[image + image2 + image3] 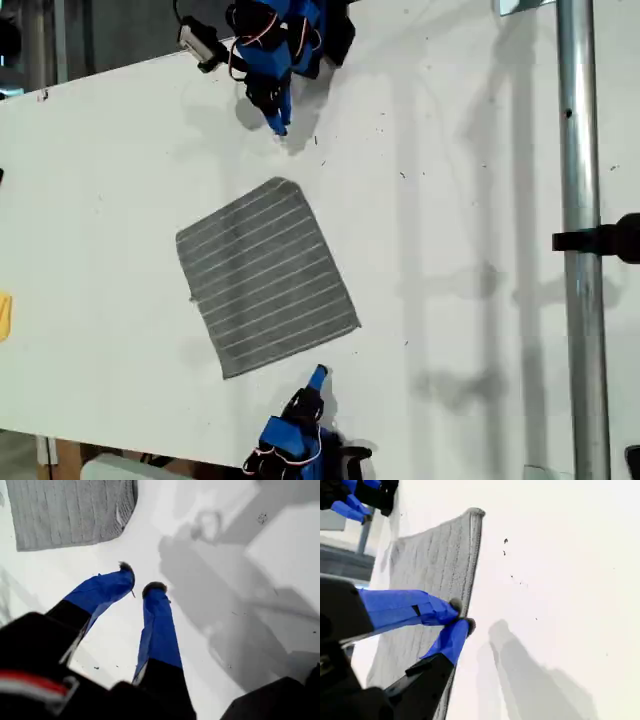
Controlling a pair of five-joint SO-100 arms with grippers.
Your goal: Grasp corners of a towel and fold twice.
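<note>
Exterior view: unlabelled striped towel [266,277]

A robotics lab bench or test stand, it seems

A plain white table [480,300] carries two small blue arms fixed at opposite edges, with loose servo wires [240,50] showing. A bare metal pole [580,250] with a black clamp [605,240] stands along the exterior view's right; the room beyond is hardly visible

My first gripper [138,582] slightly parted; my second gripper [462,615] closed.
</note>
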